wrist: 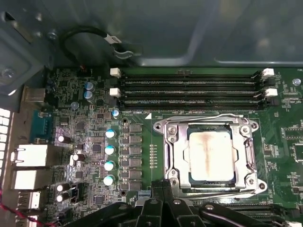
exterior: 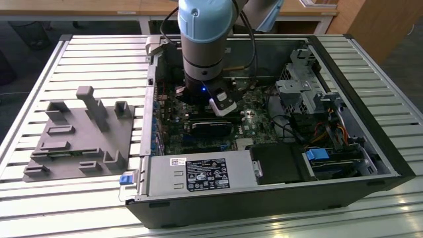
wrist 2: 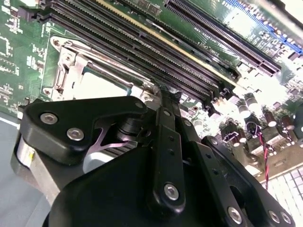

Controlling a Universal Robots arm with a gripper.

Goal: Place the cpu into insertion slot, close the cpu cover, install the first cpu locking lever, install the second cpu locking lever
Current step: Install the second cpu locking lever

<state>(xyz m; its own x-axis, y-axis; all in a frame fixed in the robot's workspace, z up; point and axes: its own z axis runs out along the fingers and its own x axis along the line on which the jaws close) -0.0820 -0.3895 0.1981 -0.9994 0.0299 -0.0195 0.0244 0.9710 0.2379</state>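
In the second wrist view, the gripper [wrist 2: 163,101] fills the near field as black linkage bars fastened with silver screws, its fingers meeting at a narrow tip just beside the corner of the cpu cover [wrist 2: 71,71]. The cover, a dull silver frame, lies flat over the cpu [wrist 2: 97,84], whose pale metal top shows through the window, all set on the green circuit board [wrist 2: 19,47]. Long black memory slots [wrist 2: 142,42] run diagonally beside the frame, and small capacitors [wrist 2: 246,109] and red-and-black wires [wrist 2: 265,151] lie beyond the gripper.
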